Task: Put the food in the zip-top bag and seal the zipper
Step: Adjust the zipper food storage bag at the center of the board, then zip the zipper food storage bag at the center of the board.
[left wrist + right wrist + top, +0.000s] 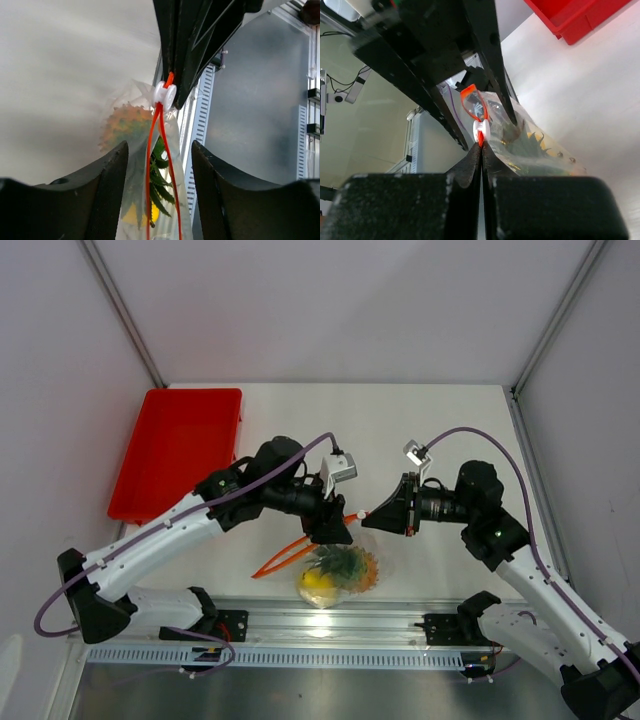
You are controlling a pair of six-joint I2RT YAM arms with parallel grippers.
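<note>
Presently, find the small clear crinkly zip-top bag (345,570) at lower centre of the top view. Locate it just above the aluminium rail (400,612) at the near edge of the white bench (450,440), well apart from the red plastic tray (175,450) at upper left. Note the bumpy orange toy pineapple (125,127) and the yellow lemon-like toy fruit (316,582) already inside; cannot confirm a round green one among the leaves.

Treat the bag as light, limp and slippery. Expect folding and swinging under the small weight of the fruit, with no stiffness except along the thin red zipper strip (285,558). Take hold there only, at the end of the strip or beside the white slider (165,95). Avoid pinching the bare film, likely to slide or crease.

Read the right fingers (465,172) as pressed together on the red strip just beneath the slider. Read the left fingers (112,190) as spread wide, astride the bag without visibly squeezing it. Judge the mouth as part open: see the strip split into two lines below the slider in the left wrist view.

Regard the bench as smooth and matt, probably offering little grip to the film. Allow for plain grey walls (330,310) on three sides, with open bench at upper right for a pull along the strip.
</note>
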